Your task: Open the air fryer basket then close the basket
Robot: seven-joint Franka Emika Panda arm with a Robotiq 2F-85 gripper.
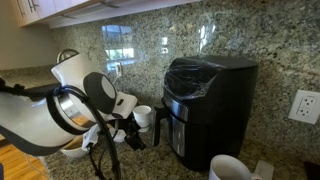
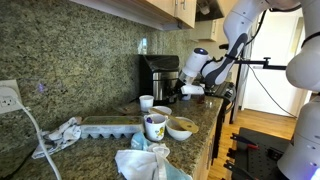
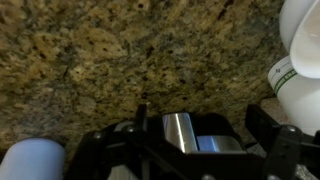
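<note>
The air fryer stands on the granite bench against the speckled stone backsplash. The air fryer basket forms its lower front and sits pushed in, flush with the glossy black body. Its handle sticks out towards the arm.

The hand hangs low just in front of that handle, apart from it and gripping nothing. In the wrist view the hand has its black fingers spread wide. A silver-faced piece shows between them; it belongs to the air fryer basket. Most of that view is filled by the granite bench.

A white mug stands on the bench beside the hand, between it and the backsplash. Another white mug sits at the near edge of the bench in front of the fryer, and a wall outlet is set into the stone on the fryer's far side.

In an exterior view the fryer is further back and the hand reaches to its front from the open side of the bench. Nearer the camera stand a small white cup, a patterned mug and a bowl, with a pale tray and a crumpled cloth along the wall
</note>
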